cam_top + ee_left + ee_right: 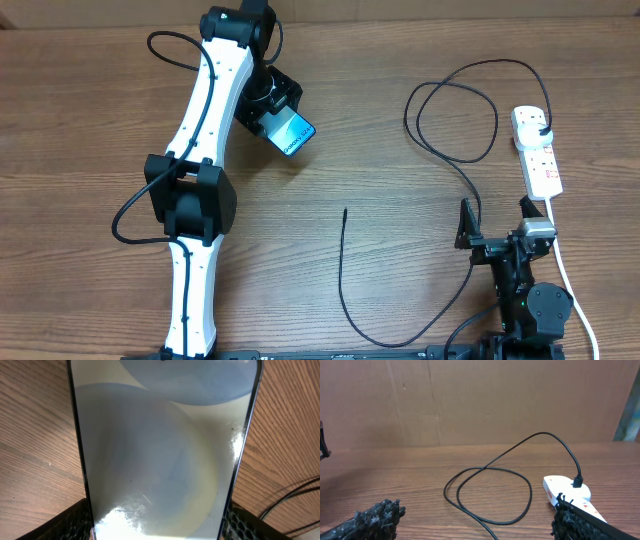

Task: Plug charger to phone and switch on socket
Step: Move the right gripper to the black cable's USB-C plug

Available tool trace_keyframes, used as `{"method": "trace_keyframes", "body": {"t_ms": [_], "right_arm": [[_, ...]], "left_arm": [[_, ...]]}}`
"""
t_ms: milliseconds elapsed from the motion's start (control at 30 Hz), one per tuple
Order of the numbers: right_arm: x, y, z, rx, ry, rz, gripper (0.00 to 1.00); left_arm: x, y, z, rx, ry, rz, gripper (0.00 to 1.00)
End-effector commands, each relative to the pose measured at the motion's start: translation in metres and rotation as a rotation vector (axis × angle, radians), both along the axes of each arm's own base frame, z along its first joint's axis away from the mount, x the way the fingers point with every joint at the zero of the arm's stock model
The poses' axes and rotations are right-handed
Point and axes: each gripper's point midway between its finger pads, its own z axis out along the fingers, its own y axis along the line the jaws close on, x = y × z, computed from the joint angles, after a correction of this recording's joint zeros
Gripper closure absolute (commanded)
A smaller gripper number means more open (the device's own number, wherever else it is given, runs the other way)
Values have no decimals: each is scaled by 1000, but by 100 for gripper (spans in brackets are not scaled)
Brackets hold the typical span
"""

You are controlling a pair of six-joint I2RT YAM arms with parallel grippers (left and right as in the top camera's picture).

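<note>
My left gripper (pixel 272 112) is shut on the phone (pixel 291 134), lit screen up, at the back left of the table. In the left wrist view the phone (pixel 160 450) fills the frame, with a black finger (pixel 75 522) pressed against each long edge. The charger's black cable (pixel 452 118) loops at the back right, runs down past my right gripper and ends in a free tip (pixel 345 212) mid-table. Its plug (pixel 541 129) sits in the white socket strip (pixel 540 160). My right gripper (pixel 497 220) stands open and empty, just left of the strip. The right wrist view shows the cable loop (pixel 490 492) and the strip (pixel 565 489).
The strip's thick white cord (pixel 570 285) runs down the right side toward the table's front edge. Black robot wiring (pixel 135 215) loops beside the left arm. A brown board wall (pixel 480 400) closes off the back of the table.
</note>
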Motion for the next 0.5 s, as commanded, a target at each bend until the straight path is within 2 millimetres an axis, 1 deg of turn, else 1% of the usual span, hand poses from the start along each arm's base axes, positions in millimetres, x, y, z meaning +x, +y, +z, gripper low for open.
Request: {"method": "trace_keyframes", "body": {"t_ms": [0,100,200,333,467], "right_arm": [[0,-1,-1,2,-7,-6,0],[0,-1,2,1,-17,-6,0],[0,-1,13,-4,-62,-6,0],[-3,-1,38,-7,-145,-6,0],[-9,0,60,80,-180,0,0]], "left_arm": [[2,-3,13,6,-42,-22,96],[2,-5,13,6,-42,-25,96],[2,-6,13,5,-42,-27,96],[1,-6,13,6,-41,-27,96],[1,-7,13,5,-42,-30,96]]}}
